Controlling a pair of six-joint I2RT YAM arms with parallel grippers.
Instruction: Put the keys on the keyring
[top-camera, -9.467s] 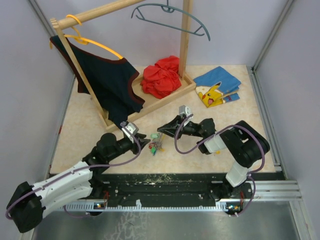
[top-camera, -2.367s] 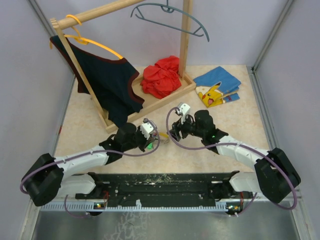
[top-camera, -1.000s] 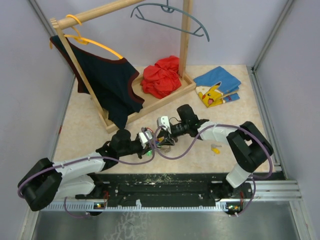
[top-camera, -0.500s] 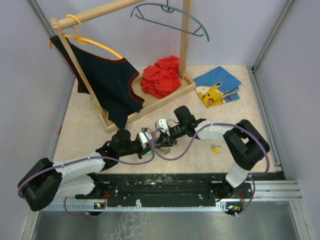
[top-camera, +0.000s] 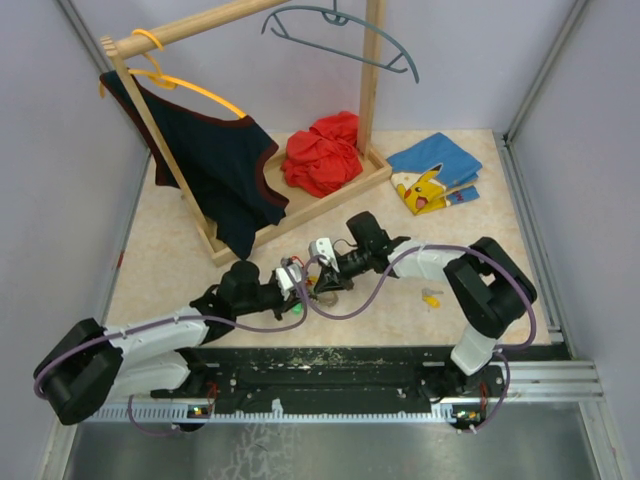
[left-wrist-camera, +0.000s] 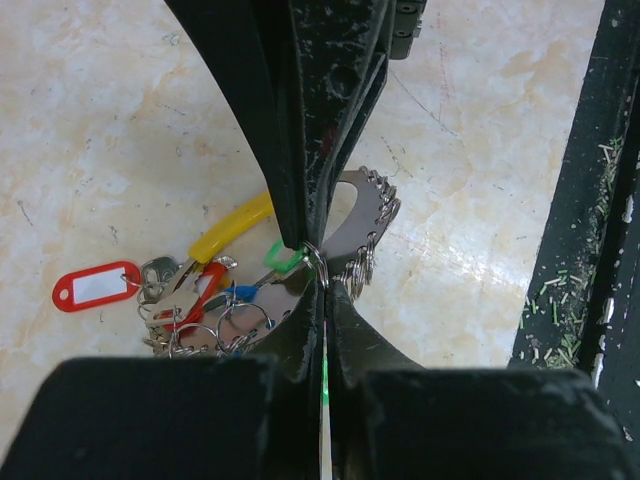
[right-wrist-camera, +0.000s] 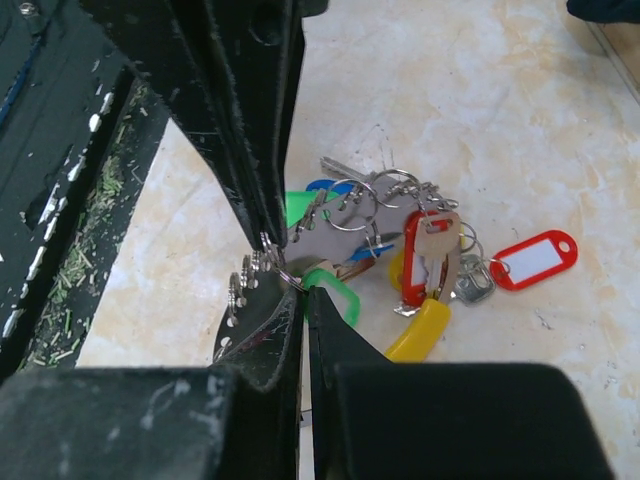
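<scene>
The keyring (left-wrist-camera: 365, 212) shows as a curved silvery metal piece with small rings along its edge. It lies on the table with the keys (left-wrist-camera: 200, 290) bunched on it: red (left-wrist-camera: 95, 287), green (left-wrist-camera: 285, 258) and blue tags and a yellow curved piece (left-wrist-camera: 230, 225). My left gripper (left-wrist-camera: 320, 275) is shut, its tips pinching a small ring of the bunch. My right gripper (right-wrist-camera: 303, 290) is shut on a small ring at the same spot, tip to tip with the left. The bunch (right-wrist-camera: 420, 255) spreads to the right there. In the top view both grippers (top-camera: 303, 284) (top-camera: 318, 283) meet over the keys (top-camera: 327, 291).
A small lone yellow piece (top-camera: 431, 298) lies on the table by the right arm. A wooden clothes rack (top-camera: 300, 210) stands behind, with a dark shirt (top-camera: 215, 165) on an orange hanger, a red cloth (top-camera: 322, 150) and a grey hanger (top-camera: 340, 30). A blue Pikachu cloth (top-camera: 435, 172) lies back right.
Earlier the arms were apart with the bunch lying between them. Both have closed in on it and now meet tip to tip. Over the last second almost nothing has moved.
</scene>
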